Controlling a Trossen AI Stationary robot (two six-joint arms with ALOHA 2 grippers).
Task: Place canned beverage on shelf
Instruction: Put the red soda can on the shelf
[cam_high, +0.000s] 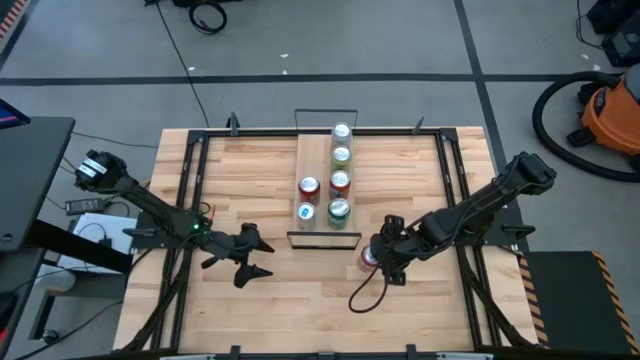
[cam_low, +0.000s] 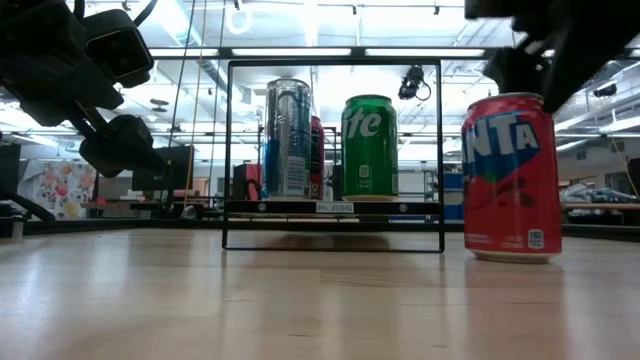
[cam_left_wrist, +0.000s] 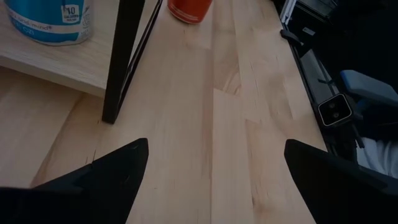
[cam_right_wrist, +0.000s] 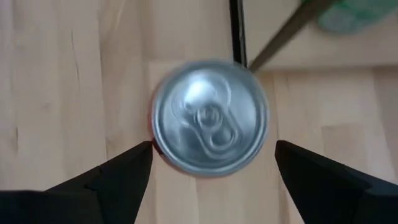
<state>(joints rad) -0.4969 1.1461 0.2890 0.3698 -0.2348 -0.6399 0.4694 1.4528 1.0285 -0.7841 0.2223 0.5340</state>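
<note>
A red canned beverage (cam_low: 508, 175) stands upright on its base on the slatted tabletop, just off the near right corner of the shelf (cam_high: 318, 160). My right gripper (cam_right_wrist: 214, 145) hovers open directly over it, pointing steeply down, one finger to each side of the silver lid (cam_right_wrist: 210, 117) and above it; in the high view the gripper (cam_high: 385, 262) covers only the right part of the can (cam_high: 369, 259). The narrow light-wood shelf holds several upright cans. My left gripper (cam_high: 262, 255) waits open to the shelf's near left, above the table.
The shelf's black wire rail (cam_low: 332, 155) frames a silver-blue can (cam_low: 288, 138) and a green can (cam_low: 369, 148) at its near end. A black cable (cam_high: 362, 295) hangs in a loop from the right gripper. Bare wood lies toward the near edge.
</note>
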